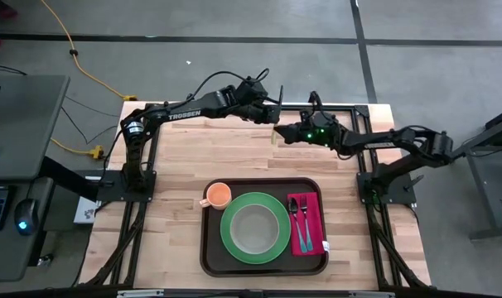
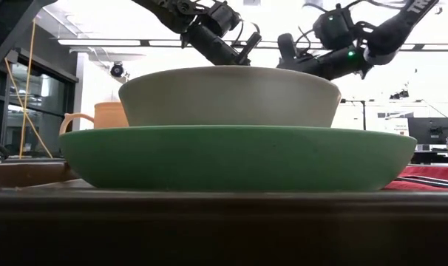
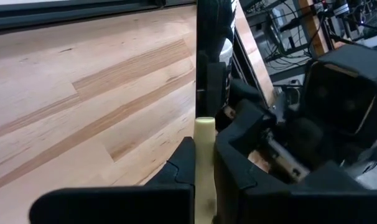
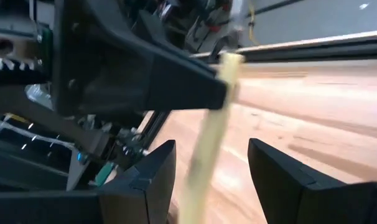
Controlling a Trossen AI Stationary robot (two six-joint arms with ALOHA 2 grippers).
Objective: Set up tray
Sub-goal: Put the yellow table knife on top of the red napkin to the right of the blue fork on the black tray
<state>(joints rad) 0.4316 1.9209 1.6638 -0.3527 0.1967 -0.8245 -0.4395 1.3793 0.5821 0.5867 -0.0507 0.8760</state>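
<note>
We see the left gripper at twelve o'clock, clamped on a pale stick; the right gripper gapes around it. The tray sits at six o'clock.

The high view is evenly and softly lit from overhead, with the wooden table bright and only faint shadows under the arms; lines bend slightly toward the picture's edges. The low view is strongly backlit: ceiling light strips and a pale, washed-out room glare behind the green plate and the bowl, whose near faces sit in muted shade, while the near rim of the tray is almost black and soft. In the left wrist view the wood is bright and sharp, the near dark fingers blurred. The right wrist view is smeared, the pale stick streaked and unfocused.
</note>
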